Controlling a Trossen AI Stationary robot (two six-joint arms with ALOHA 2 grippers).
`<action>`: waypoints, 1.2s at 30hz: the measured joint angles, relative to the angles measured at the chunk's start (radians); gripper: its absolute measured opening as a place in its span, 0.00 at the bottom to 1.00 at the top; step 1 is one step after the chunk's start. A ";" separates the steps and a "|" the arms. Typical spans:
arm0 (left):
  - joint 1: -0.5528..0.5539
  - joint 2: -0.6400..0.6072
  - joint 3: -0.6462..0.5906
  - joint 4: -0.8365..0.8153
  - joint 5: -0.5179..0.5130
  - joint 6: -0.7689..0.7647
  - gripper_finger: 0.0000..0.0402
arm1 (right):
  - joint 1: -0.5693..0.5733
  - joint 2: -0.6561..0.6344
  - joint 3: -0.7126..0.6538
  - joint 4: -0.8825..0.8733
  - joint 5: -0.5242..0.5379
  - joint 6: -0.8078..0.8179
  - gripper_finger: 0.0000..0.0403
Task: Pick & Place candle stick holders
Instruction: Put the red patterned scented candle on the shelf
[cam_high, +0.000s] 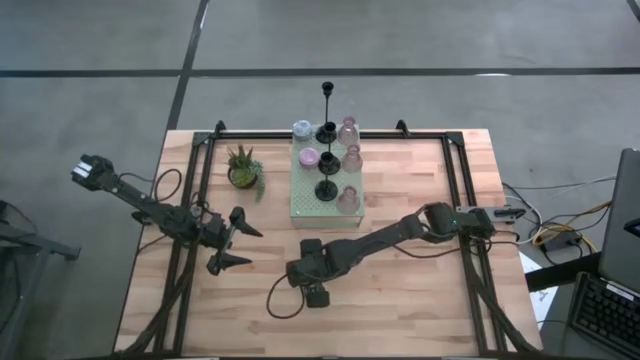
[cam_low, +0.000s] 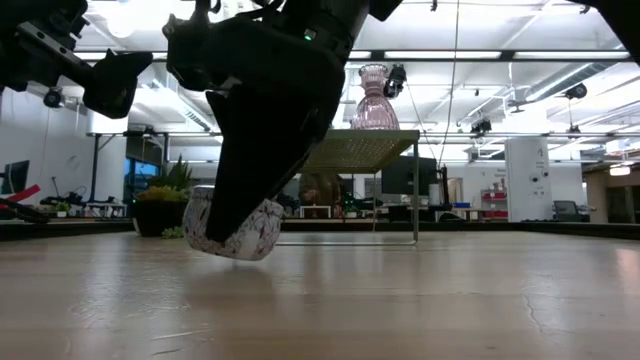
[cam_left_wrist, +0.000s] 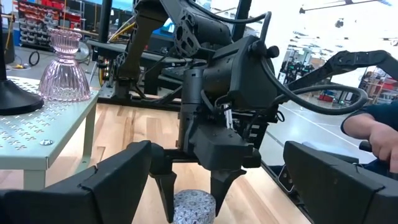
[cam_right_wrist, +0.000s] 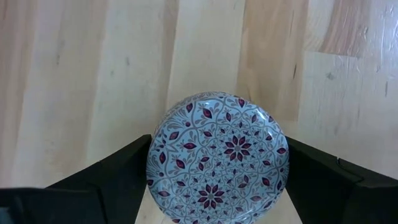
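Observation:
My right gripper (cam_high: 315, 283) points down over the table's near middle, shut on a stubby pale-blue holder with a purple flower pattern (cam_right_wrist: 217, 155); the holder also shows in the low view (cam_low: 235, 228). My left gripper (cam_high: 232, 243) is open and empty, just to its left. The pale green board (cam_high: 325, 205) stands on legs at the far middle. It carries three black stemmed holders (cam_high: 327, 160), three pink glass holders (cam_high: 352, 158) and two stubby pastel holders (cam_high: 308, 157). My right gripper pinches the patterned holder's round side wall (cam_left_wrist: 194, 204) between its two fingers (cam_left_wrist: 221, 186), which come from above and point down. The holder's patterned face (cam_right_wrist: 217, 155) turns toward the wrist. It sits tilted, low over the wood; whether it touches the table, I cannot tell.
A small green potted plant (cam_high: 243, 168) stands left of the board. A black frame (cam_high: 455, 170) runs round the tabletop. A cable (cam_high: 285, 305) loops beside the right gripper. A person's hand (cam_left_wrist: 373, 130) shows beyond the table. Bare wood (cam_high: 400, 300) lies at the near right.

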 joint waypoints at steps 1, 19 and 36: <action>0.000 0.000 0.000 0.000 0.000 0.000 0.92 | 0.000 0.000 -0.002 0.001 0.001 0.000 0.80; 0.000 0.006 0.000 -0.002 0.000 -0.033 0.92 | 0.022 -0.002 0.125 -0.138 0.012 -0.026 0.90; 0.000 0.100 0.051 -0.001 -0.061 -0.034 0.92 | 0.060 -0.025 0.196 -0.380 0.129 -0.049 0.21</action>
